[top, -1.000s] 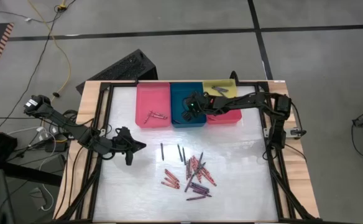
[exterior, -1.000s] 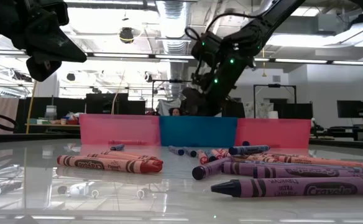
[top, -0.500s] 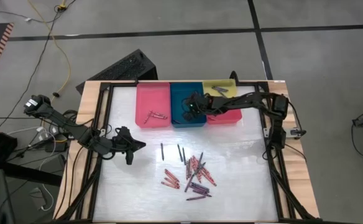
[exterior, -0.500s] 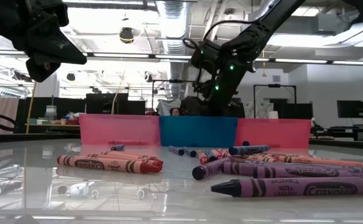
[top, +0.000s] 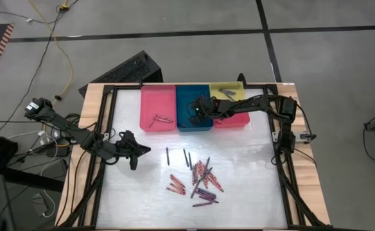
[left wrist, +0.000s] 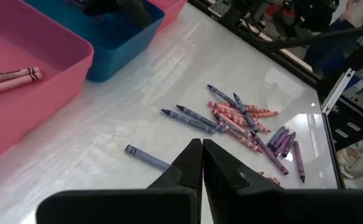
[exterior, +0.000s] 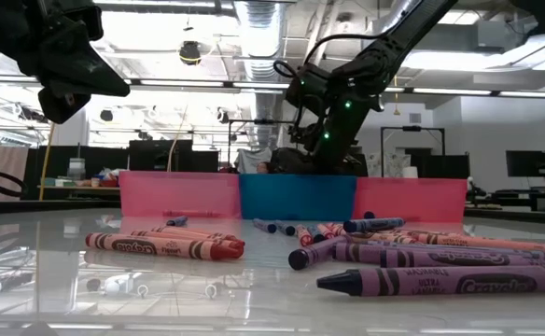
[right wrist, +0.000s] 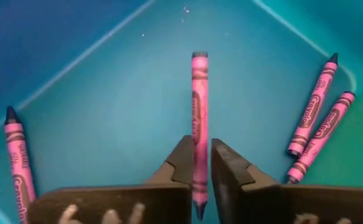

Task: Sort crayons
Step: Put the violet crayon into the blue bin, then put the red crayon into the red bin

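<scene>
right gripper (right wrist: 199, 163) is down inside the teal tray (top: 194, 106), fingers only a sliver apart with a pink crayon (right wrist: 199, 106) lying in the gap between them; can't tell if they're still pinching it or just letting go. three more pink crayons (right wrist: 321, 118) lie on the teal floor around it, two at the right of the wrist frame and one at far left.

left gripper (left wrist: 202, 163) has its fingers pressed together on nothing, hanging over the left part of the table (top: 252, 192), well apart from everything.

trays sit in a row along the table's top edge in the high view: pink tray (top: 158, 107) with a couple of crayons near its lower edge, then the teal one, then a red tray (top: 235, 120) with a yellow tray (top: 229, 91) behind it that holds something dark, too small to tell.

loose pile of crayons (top: 200, 179) sits centre-low on the table, red, purple and dark blue. bare tabletop on both sides of the pile and along the lower edge.
</scene>
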`<state>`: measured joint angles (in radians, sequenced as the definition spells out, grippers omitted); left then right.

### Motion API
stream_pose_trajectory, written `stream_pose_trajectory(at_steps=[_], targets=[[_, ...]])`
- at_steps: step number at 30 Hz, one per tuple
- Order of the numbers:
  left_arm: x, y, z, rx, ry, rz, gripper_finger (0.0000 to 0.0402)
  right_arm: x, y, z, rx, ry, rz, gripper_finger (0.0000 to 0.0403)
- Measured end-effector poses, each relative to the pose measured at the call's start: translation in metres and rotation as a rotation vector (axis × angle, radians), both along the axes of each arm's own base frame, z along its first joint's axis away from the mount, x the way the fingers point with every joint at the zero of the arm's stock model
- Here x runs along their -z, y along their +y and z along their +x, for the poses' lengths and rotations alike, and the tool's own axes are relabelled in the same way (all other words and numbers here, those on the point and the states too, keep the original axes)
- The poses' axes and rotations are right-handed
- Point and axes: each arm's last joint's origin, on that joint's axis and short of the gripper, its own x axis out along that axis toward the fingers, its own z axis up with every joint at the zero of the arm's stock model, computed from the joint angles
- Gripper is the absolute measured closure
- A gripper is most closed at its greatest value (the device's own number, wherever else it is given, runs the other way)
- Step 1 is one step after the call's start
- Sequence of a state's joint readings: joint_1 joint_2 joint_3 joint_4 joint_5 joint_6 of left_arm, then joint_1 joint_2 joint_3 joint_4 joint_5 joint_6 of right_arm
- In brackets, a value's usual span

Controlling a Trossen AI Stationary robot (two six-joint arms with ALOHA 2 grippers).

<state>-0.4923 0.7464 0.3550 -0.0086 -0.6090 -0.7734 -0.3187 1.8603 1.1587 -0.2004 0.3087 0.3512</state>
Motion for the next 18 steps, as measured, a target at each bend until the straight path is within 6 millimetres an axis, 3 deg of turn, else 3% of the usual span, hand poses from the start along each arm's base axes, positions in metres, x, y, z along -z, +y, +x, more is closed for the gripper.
stream_pose_trajectory(at_steps=[5, 10, 14, 18], targets=[[0.000, 0.000, 0.000, 0.000, 0.000, 0.000, 0.0401, -0.015, 0.000, 0.005, -0.039, -0.011, -0.026, 0.0313], [0.000, 0.000, 0.000, 0.003, 0.000, -0.001, 0.0401, -0.057, 0.008, 0.009, -0.130, -0.007, -0.021, 0.0304], [0.000, -0.001, 0.000, 0.023, 0.005, -0.006, 0.0401, -0.088, 0.032, 0.008, -0.242, 0.043, 0.062, 0.0303], [0.000, -0.002, -0.001, 0.030, 0.007, -0.006, 0.0401, -0.103, 0.070, 0.004, -0.363, 0.115, 0.156, 0.0303]])
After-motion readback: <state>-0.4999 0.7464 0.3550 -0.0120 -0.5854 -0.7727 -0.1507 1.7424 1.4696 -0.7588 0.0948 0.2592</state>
